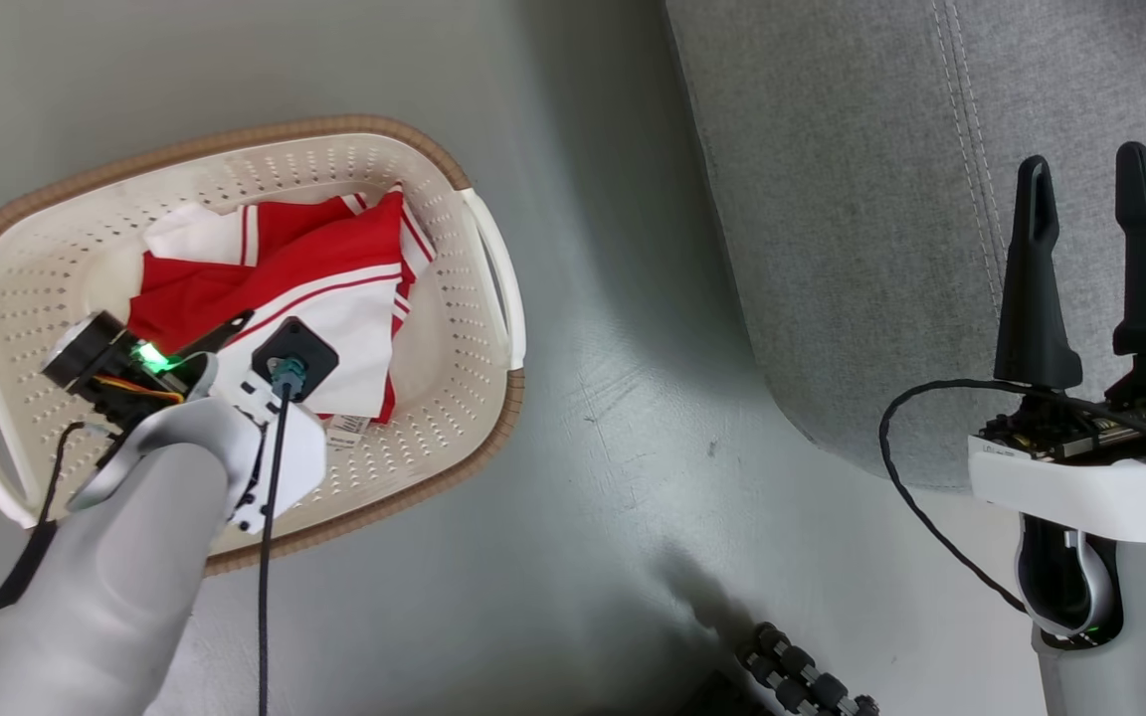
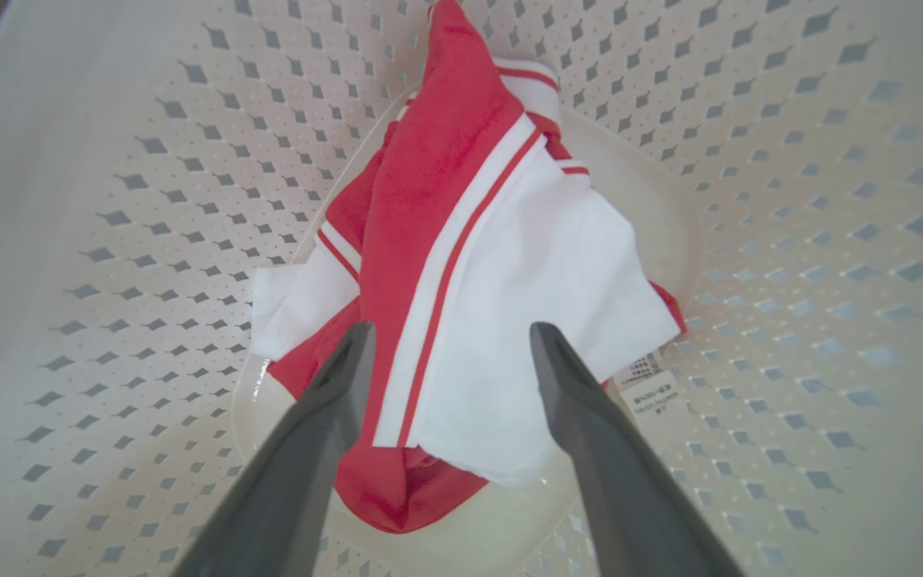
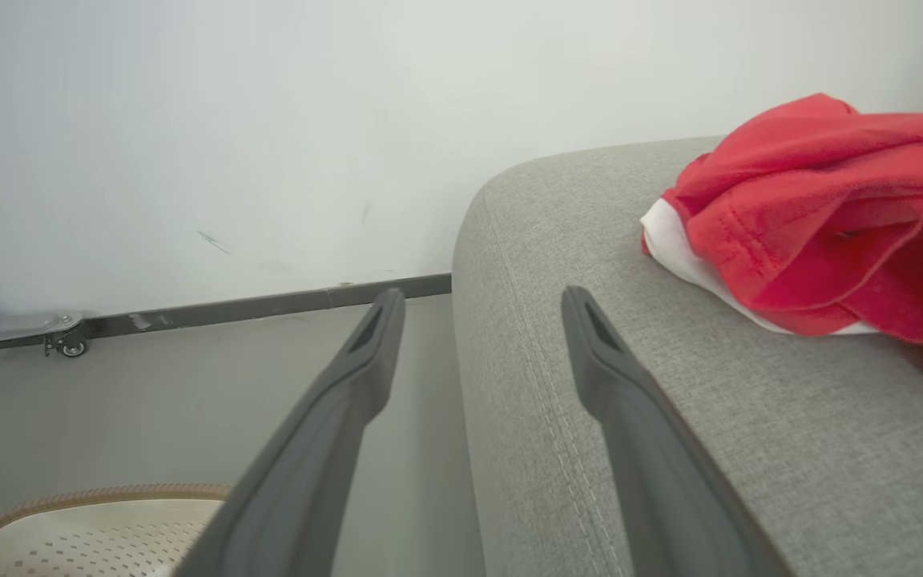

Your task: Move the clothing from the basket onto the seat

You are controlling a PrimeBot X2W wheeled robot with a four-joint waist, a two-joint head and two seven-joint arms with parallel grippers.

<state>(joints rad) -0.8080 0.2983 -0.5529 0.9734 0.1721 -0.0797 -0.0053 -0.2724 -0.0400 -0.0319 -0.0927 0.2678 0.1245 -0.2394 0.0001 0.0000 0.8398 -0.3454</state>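
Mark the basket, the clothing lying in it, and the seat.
basket (image 1: 56, 268): head view, on its perforated inner wall.
clothing (image 2: 501, 272): left wrist view, on the white panel.
seat (image 1: 852, 199): head view, on the grey fabric left of the stitched seam.

right claw (image 3: 477, 304) parted, empty | clothing (image 3: 822, 216) on seat (image 3: 670, 417)

Smooth grey floor (image 1: 633, 447), plain white wall (image 3: 269, 120), dark baseboard (image 3: 269, 305) along its foot, small caster wheel (image 3: 73, 349)
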